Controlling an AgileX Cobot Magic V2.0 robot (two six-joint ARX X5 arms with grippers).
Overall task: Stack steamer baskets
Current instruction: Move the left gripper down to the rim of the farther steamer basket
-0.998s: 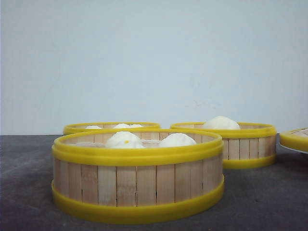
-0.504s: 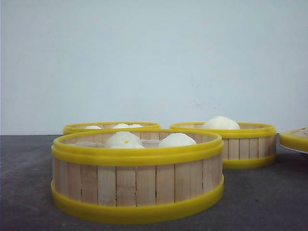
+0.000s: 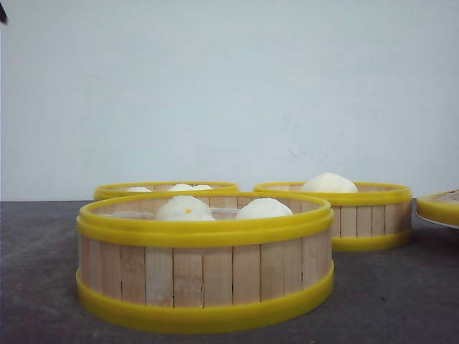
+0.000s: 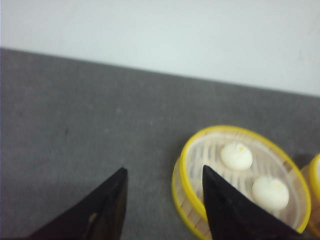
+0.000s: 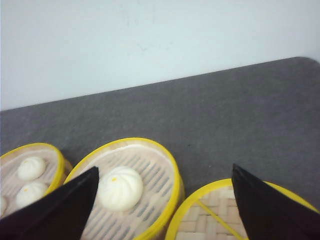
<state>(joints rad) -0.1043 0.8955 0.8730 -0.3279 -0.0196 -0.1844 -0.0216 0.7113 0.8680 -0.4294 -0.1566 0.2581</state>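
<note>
Three steamer baskets with pale slat walls and yellow rims stand on the dark table. The nearest basket (image 3: 204,265) holds white buns. Behind it are a back left basket (image 3: 166,189) and a back right basket (image 3: 358,215) with one bun. My left gripper (image 4: 164,169) is open and empty above the table, beside a basket with two buns (image 4: 245,175). My right gripper (image 5: 164,168) is open and empty, high over the one-bun basket (image 5: 145,185). Another basket with several buns (image 5: 30,172) lies beside that one.
A flat yellow-rimmed woven lid (image 5: 220,220) lies next to the one-bun basket, and its edge shows at the right of the front view (image 3: 439,208). A pale wall (image 3: 229,93) closes the far side of the table. A dark tip (image 3: 2,11) shows in the front view's top left corner.
A small dark tip has come into the top left corner of the front view. The baskets have not moved.
</note>
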